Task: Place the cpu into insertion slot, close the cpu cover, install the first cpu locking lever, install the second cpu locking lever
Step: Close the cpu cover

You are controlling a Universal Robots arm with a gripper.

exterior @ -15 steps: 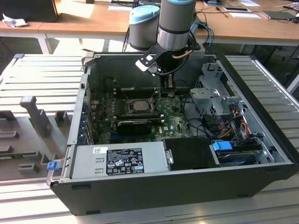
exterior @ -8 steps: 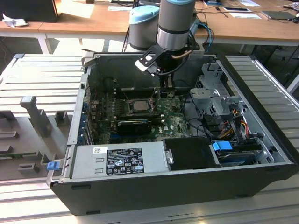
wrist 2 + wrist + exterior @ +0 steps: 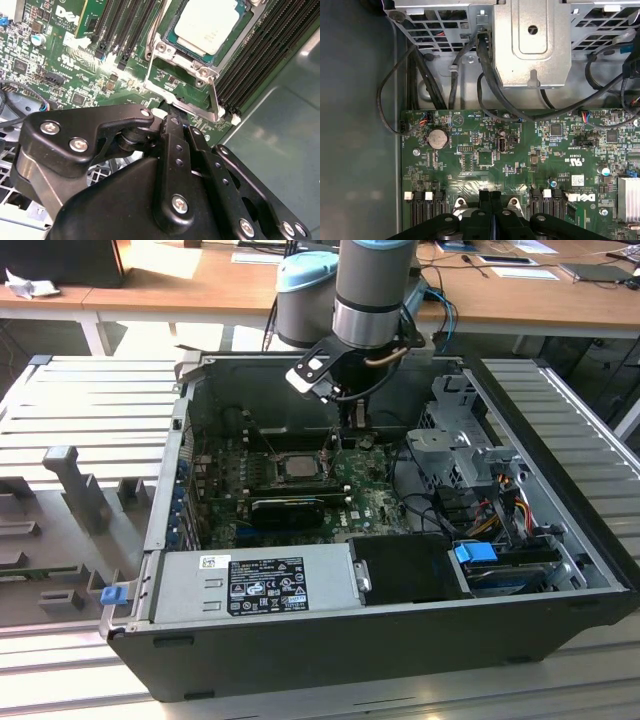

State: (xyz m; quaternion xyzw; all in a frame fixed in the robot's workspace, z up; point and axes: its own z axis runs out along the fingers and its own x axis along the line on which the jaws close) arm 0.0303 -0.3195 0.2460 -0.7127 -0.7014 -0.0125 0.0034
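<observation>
Grey slatted table (image 3: 90,390) under open case (image 3: 400,640), desks (image 3: 180,285) behind. Inside, cpu (image 3: 207,22) seated in slot (image 3: 162,50), cover (image 3: 213,97) open. Gripper (image 3: 175,119) pinched closed at cover's edge.

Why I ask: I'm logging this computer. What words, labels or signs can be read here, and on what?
White stickers on the grey metal power supply box: print too small to read.
Green motherboard: a white maker's logo, left unquoted as a brand mark; a white "c RU us" certification mark; the other white lettering is too small to read.
Silver-grey square cpu: no readable print.
</observation>
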